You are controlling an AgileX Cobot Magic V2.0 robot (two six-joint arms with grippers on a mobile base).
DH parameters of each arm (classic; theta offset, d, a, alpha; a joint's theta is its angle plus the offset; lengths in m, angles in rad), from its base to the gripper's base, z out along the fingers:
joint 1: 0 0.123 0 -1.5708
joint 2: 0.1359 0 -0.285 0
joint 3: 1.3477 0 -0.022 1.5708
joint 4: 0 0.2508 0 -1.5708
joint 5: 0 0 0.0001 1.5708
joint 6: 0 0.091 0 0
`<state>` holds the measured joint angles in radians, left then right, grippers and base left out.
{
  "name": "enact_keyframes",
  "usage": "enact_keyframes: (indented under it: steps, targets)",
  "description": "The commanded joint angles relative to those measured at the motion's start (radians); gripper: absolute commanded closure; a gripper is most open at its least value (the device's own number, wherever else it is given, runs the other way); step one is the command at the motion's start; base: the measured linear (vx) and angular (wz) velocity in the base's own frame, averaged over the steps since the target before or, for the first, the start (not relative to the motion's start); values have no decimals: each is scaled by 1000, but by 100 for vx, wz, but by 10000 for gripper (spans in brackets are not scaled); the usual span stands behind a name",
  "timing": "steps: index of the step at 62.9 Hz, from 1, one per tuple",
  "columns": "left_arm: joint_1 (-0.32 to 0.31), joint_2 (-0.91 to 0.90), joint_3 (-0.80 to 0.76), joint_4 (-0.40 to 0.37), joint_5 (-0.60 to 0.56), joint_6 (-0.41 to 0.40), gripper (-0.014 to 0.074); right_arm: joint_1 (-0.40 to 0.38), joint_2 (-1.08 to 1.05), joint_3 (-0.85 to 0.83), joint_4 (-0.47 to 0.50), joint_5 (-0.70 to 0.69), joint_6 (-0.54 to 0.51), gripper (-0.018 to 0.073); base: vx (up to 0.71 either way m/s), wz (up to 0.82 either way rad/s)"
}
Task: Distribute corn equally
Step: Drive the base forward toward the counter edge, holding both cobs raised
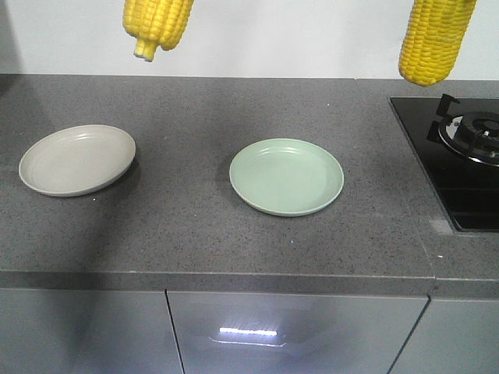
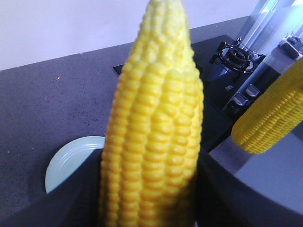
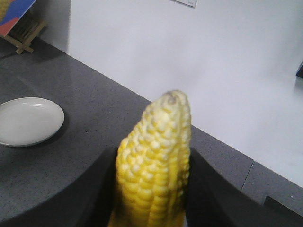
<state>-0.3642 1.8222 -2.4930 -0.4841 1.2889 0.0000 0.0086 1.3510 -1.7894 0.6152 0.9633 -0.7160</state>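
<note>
Countertop (image 1: pixel 195 234), open room between two plates, grey plate (image 1: pixel 77 159) near left edge, green plate (image 1: pixel 286 176) central, stove (image 1: pixel 460 156) at right edge, left cob (image 1: pixel 158 22) and right cob (image 1: pixel 435 39) aloft, left wrist, left gripper (image 2: pixel 149 208) clamping left cob, right wrist, right gripper (image 3: pixel 151 203) clamping right cob.

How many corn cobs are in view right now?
2. First cob: upper left, in the left gripper. Second cob: upper right by the stove, in the right gripper. More may be hidden.
</note>
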Motion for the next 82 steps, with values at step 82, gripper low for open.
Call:
enact_keyframes:
  steps: [82]
  targets:
    - [-3, -46, -23, -33, -36, 0, 603, -5, -19, -26, 27, -68, -3, 566, 5, 1]
